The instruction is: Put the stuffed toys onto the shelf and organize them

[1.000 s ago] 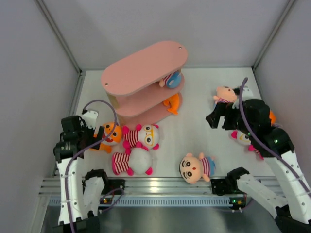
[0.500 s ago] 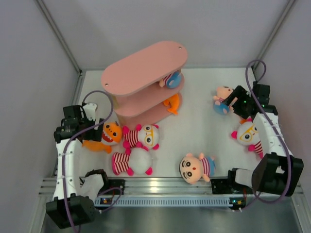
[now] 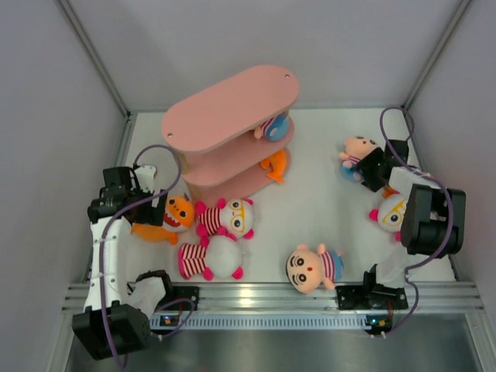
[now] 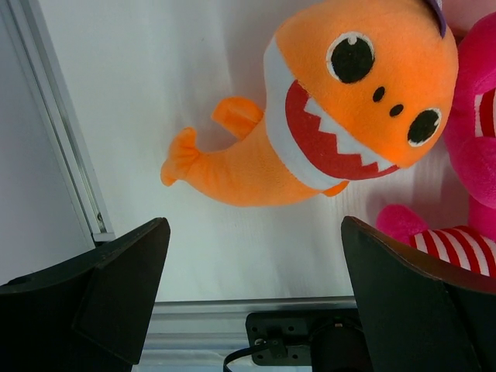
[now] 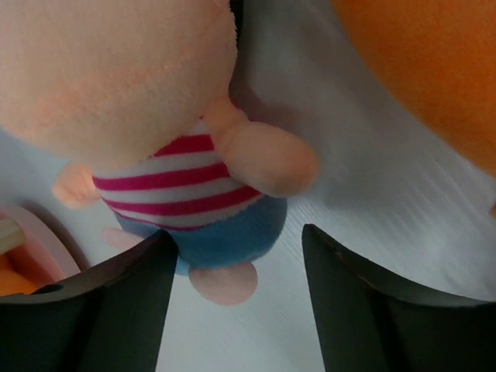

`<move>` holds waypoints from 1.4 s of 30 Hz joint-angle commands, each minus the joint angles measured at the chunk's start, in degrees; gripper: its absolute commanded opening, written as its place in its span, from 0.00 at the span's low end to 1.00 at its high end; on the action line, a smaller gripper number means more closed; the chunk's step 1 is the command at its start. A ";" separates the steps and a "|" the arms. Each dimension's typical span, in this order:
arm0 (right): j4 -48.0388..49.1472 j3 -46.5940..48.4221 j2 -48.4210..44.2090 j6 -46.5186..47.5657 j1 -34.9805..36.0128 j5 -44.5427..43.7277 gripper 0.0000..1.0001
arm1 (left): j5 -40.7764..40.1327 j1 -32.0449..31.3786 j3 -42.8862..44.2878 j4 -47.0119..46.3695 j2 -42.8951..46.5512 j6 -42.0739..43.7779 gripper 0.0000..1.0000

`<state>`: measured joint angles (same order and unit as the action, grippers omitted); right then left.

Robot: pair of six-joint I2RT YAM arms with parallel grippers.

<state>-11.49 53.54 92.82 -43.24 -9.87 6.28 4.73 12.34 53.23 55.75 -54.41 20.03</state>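
The pink shelf (image 3: 232, 108) stands at the back left, with a peach boy toy (image 3: 273, 128) on its middle tier and an orange fish toy (image 3: 273, 165) on its lowest. My left gripper (image 3: 149, 204) is open just left of an orange fish toy (image 3: 173, 214). In the left wrist view the fish (image 4: 333, 124) lies beyond the open gripper (image 4: 256, 294). My right gripper (image 3: 369, 167) is closing on a peach boy toy (image 3: 356, 150). In the right wrist view, that boy's blue shorts (image 5: 225, 232) reach between my fingertips (image 5: 124, 302).
On the table lie a white-headed toy with glasses (image 3: 229, 218), another face down (image 3: 214, 260), a peach boy (image 3: 312, 267) near the front, and a white-headed toy (image 3: 391, 212) under the right arm. An orange toy (image 5: 434, 70) lies close to the right gripper. Walls enclose the table.
The right arm has folded back toward the right wall and its gripper has come down to the far-right peach boy. The left gripper has shifted slightly beside the orange fish.
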 commanded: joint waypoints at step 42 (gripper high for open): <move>-24.99 37.94 -9.26 15.56 54.17 4.61 0.00 | -6.66 0.14 3.19 -1.25 6.60 2.11 0.98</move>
<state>-42.41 85.36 80.90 -26.30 43.86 11.46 -0.71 12.34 55.22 55.75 -48.58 21.19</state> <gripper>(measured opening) 0.031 0.982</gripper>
